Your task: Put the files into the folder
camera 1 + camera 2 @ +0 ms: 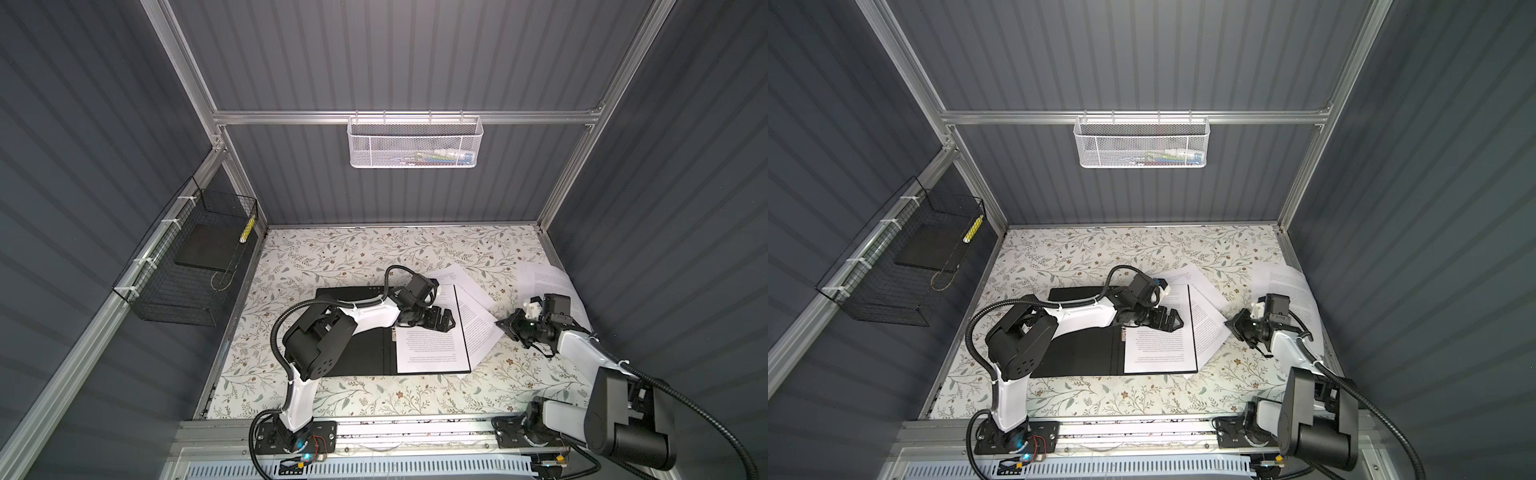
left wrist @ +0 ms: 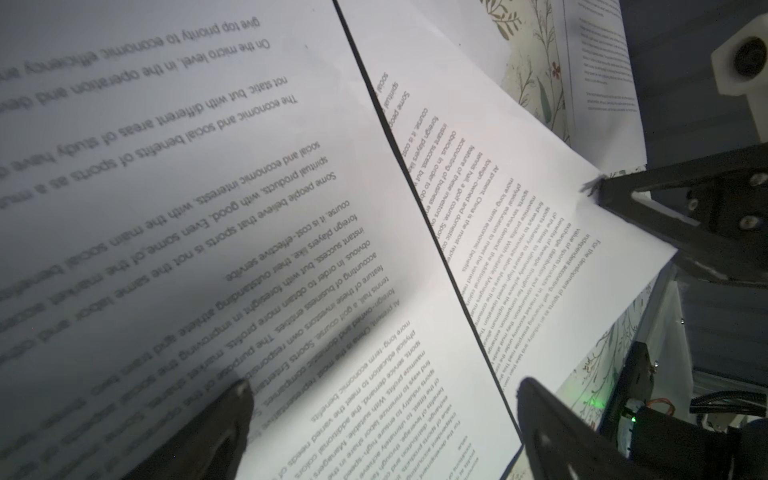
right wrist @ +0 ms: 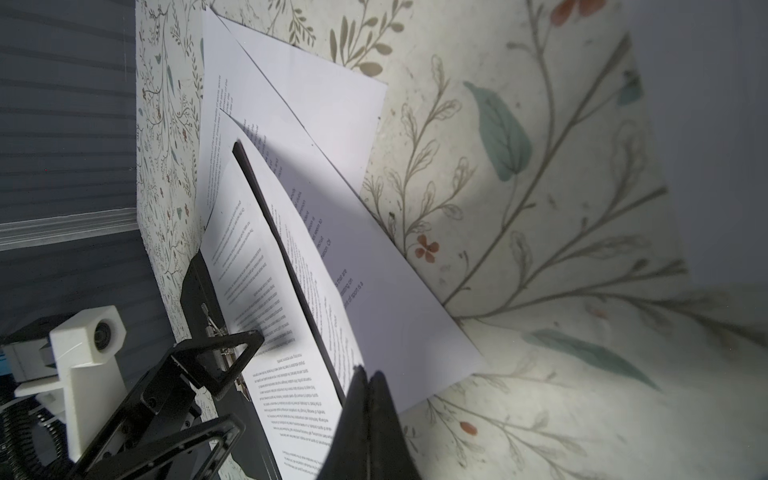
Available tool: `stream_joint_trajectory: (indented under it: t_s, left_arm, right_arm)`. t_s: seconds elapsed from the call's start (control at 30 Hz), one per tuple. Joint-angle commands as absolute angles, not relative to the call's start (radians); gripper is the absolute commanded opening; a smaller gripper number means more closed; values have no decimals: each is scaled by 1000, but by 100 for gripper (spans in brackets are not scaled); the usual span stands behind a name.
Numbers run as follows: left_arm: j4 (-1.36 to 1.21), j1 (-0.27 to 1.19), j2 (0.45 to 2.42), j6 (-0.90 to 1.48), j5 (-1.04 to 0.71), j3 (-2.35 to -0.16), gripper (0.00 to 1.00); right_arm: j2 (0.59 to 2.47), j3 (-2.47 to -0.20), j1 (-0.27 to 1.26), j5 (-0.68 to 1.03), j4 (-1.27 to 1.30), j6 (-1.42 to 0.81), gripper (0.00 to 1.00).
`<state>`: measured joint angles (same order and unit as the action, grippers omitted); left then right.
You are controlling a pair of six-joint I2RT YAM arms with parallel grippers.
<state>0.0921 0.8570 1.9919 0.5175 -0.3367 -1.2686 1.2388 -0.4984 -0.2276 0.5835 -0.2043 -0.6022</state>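
The folder (image 1: pixel 353 353) (image 1: pixel 1079 353) lies open on the table, black inside up. One printed file (image 1: pixel 428 353) (image 2: pixel 291 208) rests on its right half, beside the metal clip (image 3: pixel 216 332). My left gripper (image 1: pixel 451 322) (image 2: pixel 384 384) hovers open just above that file's upper part, holding nothing. A second file (image 1: pixel 478 328) (image 3: pixel 395 291) sticks out to the right from under the folder. My right gripper (image 1: pixel 500 323) (image 3: pixel 368 372) is shut on this file's right edge. Another file (image 1: pixel 457 278) lies behind it. More files (image 1: pixel 548 282) curl up against the right wall.
A black wire basket (image 1: pixel 187 270) on the left wall holds a dark grey slab (image 1: pixel 208 249). A white mesh basket (image 1: pixel 415 141) hangs on the back rail. Both arm bases stand on the aluminium rail (image 1: pixel 415 432) along the front edge.
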Motion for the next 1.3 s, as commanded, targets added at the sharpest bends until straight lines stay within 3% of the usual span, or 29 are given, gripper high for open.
stream_joint_trajectory:
  t_s: [0.0, 0.27, 0.47, 0.6, 0.93, 1.27]
  left_arm:
    - [148, 862, 1965, 532, -377, -1294, 100]
    - [174, 860, 1916, 521, -387, -1395, 100]
    - [279, 858, 1812, 452, -224, -1404, 100]
    - [289, 803, 1711, 444, -161, -1301, 100]
    - [300, 500, 1507, 462, -183, -962, 100]
    - [274, 481, 1409, 449, -105, -824, 100]
  right_arm:
    - [1244, -491, -231, 601, -196, -606, 0]
    - [1233, -494, -229, 606, -183, -619, 0]
    - [1195, -506, -230, 615, -194, -616, 0]
    - [1127, -537, -224, 602, -226, -620, 0]
    - [955, -704, -190, 574, -362, -631, 0]
    - [989, -975, 28, 484, -413, -652, 0]
